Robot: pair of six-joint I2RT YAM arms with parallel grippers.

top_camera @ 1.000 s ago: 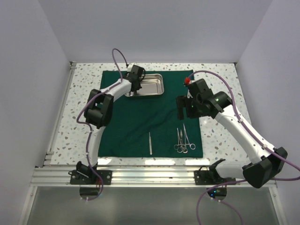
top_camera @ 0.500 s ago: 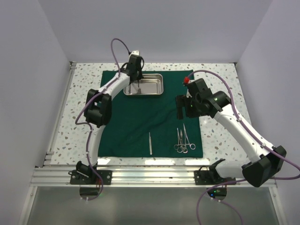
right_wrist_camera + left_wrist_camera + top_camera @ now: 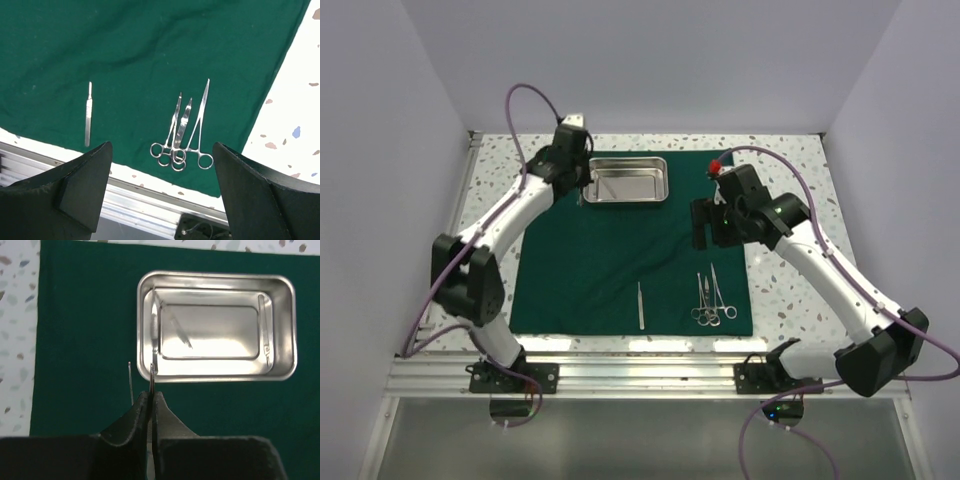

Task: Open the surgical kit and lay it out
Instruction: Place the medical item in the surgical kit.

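Sitting at the far edge of the cloth [image 3: 580, 270] is the tray [image 3: 626, 182]. Left gripper [image 3: 151, 396], pinched on a thin tool [image 3: 151, 375], hangs at its left rim. Right gripper [image 3: 161, 145], spread apart, hangs over bare cloth; clamps [image 3: 708, 300] lie near the right edge.

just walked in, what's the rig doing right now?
It is laying out the surgical kit. The green cloth is spread flat, with the steel tray at its far end. The left gripper is shut on a thin steel instrument at the tray's left end. The right gripper hovers open, holding nothing. The scissor-handled clamps and a slim single tool lie near the cloth's near edge.
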